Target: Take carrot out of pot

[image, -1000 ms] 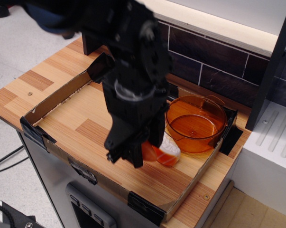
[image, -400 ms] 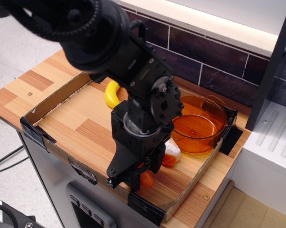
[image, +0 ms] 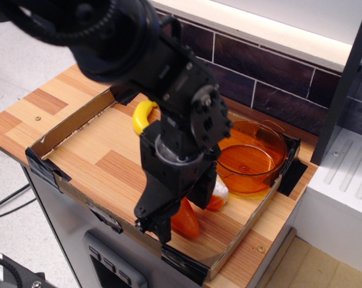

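The carrot is a smooth orange cone lying on the tray floor near the front wall, outside the pot. The pot is a round translucent amber pot standing empty at the tray's back right corner. My gripper hangs low over the carrot, with one finger on its left and one behind it. The jaws look spread and the carrot rests on the wood. My black arm hides the middle of the tray.
A low cardboard tray with black taped corners rims the wooden counter. A yellow banana toy lies at the back left. An orange rounded toy with a white face sits between carrot and pot. A grey appliance stands at the front, below the counter.
My gripper carried the carrot from beside the pot forward and down to the tray's front. The jaws now look wider and more of the carrot shows.
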Tool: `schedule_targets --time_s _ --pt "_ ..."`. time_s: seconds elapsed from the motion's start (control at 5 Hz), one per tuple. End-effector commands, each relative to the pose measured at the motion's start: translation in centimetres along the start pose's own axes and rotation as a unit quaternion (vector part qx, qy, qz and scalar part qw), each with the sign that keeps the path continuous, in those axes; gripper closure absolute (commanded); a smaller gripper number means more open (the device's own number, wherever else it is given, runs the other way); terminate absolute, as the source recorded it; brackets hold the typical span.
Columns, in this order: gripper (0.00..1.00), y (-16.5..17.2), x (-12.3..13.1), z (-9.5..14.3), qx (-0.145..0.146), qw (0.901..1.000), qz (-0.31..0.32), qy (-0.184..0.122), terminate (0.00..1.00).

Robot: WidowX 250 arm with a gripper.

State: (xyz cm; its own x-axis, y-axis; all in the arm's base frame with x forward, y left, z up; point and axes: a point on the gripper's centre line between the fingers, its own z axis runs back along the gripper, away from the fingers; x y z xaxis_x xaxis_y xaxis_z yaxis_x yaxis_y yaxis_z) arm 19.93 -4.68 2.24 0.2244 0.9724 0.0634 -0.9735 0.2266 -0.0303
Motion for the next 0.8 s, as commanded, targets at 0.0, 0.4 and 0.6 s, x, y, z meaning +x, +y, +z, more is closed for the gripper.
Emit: schedule_targets --time_s 0.0,0.4,0.6 --pt "0.00 -2.4 2.9 6.0 -0.052 0.9979 0.030 0.026 0.00" --pt "0.00 -3.6 4.9 9.9 -0.054 0.9957 0.074 0.014 0.00" --pt "0.00 -3.6 4.9 9.9 -0.054 0.9957 0.074 0.014 1.00"
